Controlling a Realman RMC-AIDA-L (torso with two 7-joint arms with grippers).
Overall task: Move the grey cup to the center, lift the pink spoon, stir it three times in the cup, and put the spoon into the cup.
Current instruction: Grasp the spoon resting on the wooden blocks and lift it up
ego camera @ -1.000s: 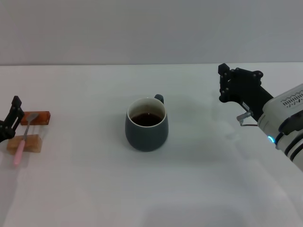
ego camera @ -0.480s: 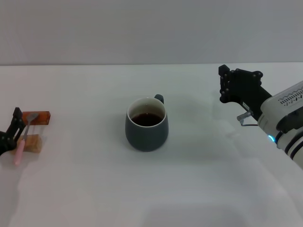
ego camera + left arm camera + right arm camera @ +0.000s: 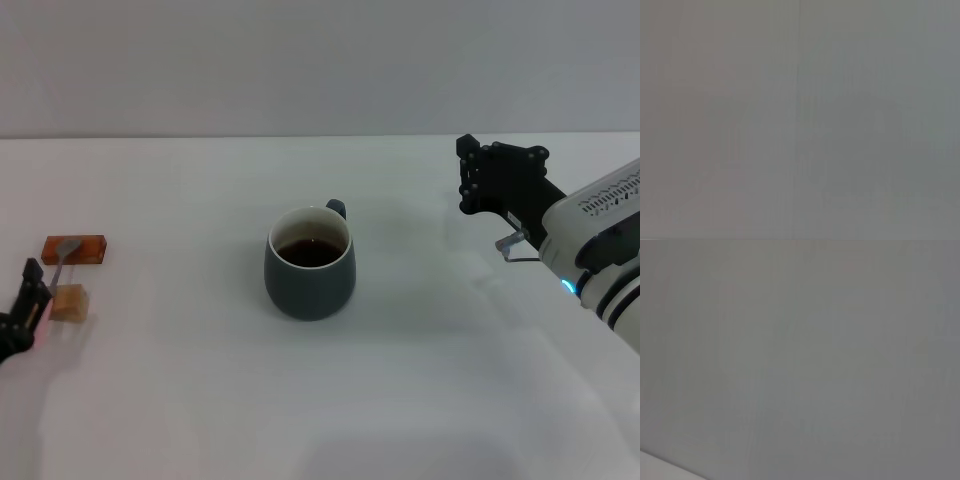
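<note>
The grey cup (image 3: 310, 272) stands upright at the middle of the white table (image 3: 180, 400), with dark liquid inside and its handle toward the back. The pink spoon (image 3: 66, 247) lies at the far left, its grey bowl on an orange block (image 3: 88, 248). Its handle runs toward a pale wooden block (image 3: 68, 302). My left gripper (image 3: 28, 295) is low at the left edge, over the spoon's handle, and hides most of it. My right gripper (image 3: 478, 178) hangs above the table, right of the cup. Both wrist views show only plain grey.
The two small blocks at the far left are the only other objects. The table's back edge meets a plain grey wall (image 3: 320, 60). My right arm's white forearm (image 3: 600, 250) reaches in from the right edge.
My left gripper has moved down along the spoon's handle toward the near-left edge, covering more of the pink handle. The right gripper has shifted very slightly. The cup has not moved.
</note>
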